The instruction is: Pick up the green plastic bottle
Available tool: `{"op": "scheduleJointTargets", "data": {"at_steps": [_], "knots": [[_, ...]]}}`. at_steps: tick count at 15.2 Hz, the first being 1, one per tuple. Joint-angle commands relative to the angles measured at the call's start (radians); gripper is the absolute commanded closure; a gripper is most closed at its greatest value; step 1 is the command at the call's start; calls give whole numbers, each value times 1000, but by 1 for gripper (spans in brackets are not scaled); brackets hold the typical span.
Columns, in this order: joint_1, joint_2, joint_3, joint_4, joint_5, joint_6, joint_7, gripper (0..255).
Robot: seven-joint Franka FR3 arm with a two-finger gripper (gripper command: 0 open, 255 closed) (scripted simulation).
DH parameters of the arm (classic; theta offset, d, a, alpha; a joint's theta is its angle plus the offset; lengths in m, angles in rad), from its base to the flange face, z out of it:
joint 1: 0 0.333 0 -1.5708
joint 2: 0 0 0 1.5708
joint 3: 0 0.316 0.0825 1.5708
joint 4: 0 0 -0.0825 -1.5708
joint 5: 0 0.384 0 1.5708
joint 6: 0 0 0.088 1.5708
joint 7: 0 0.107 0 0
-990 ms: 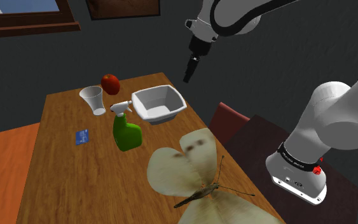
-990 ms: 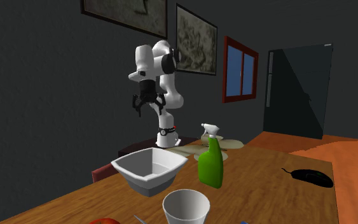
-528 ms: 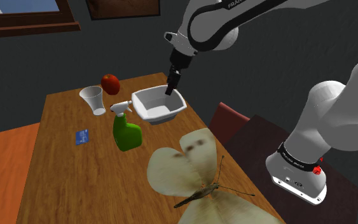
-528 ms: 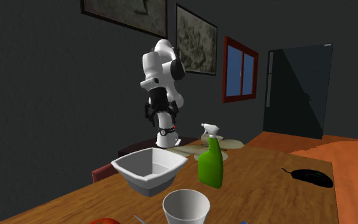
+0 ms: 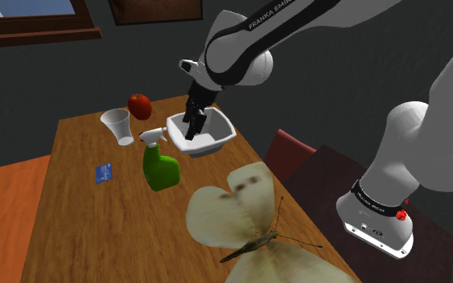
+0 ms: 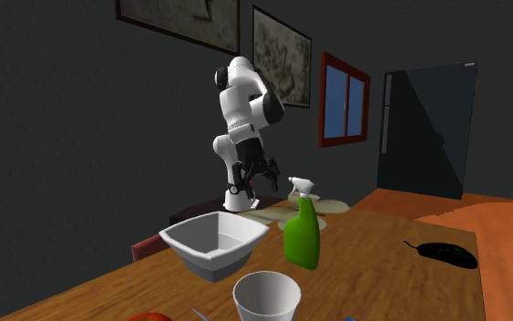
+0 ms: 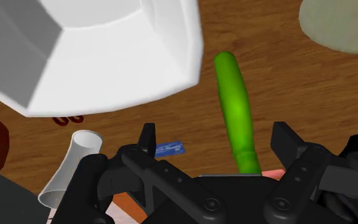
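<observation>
The arm arches over, end effector pointing down, fingers apart.

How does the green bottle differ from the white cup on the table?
The bottle is green with a white spray top; the cup is all white. The bottle narrows upward and is capped; the cup widens upward and is open. Both stand upright on the wooden table.

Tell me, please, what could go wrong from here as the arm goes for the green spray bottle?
1. The open gripper appears close to the white bowl; a low sideways move toward the green bottle might clip the bowl's rim.
2. The bottle stands upright and tall; a knock from the gripper on the way down could topple it.
3. The white cup stands near its spray head, so a toppled bottle might hit it.
</observation>
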Motion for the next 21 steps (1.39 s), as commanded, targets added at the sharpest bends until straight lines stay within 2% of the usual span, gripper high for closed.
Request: {"op": "scheduleJointTargets", "data": {"at_steps": [1,6,15,16,21], "knots": [[18,53,21,33,54,27,-75,0],[43,161,85,118,149,67,-230,0],[30,235,114,112,233,138,-321,0],[30,234,114,112,231,137,-320,255],[29,235,113,113,232,137,-321,255]]}}
